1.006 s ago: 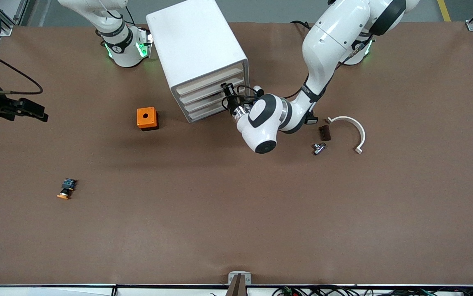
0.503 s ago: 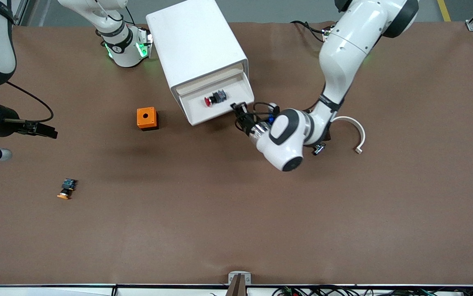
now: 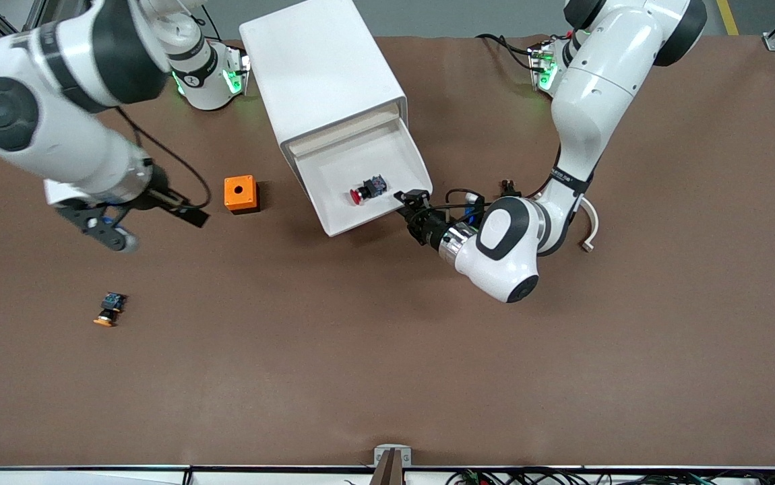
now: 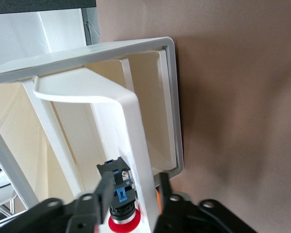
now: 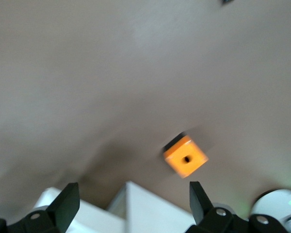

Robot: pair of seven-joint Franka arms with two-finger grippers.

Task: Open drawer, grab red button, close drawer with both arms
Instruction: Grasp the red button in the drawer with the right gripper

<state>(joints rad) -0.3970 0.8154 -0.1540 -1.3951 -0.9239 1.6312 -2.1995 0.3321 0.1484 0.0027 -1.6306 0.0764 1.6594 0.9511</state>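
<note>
White drawer (image 3: 367, 185): now pulled further out than before.
Left gripper (image 3: 413, 205): letting go of drawer handle (image 4: 131, 131).
Right gripper (image 3: 189, 217): apart, approaching.
Button (image 3: 367, 189): inside drawer, exposed for grabbing.

Both arms, the left arm (image 3: 590, 101) and the right arm (image 3: 71, 87), are glossy white shells with rounded segments and black bands at the joints. Round dark caps close the elbow ends. Green lights glow at both bases. Black cables loop from each wrist. The wrist sections are metallic silver, and the fingers (image 4: 104, 191) are matte black with visible screws.
</note>
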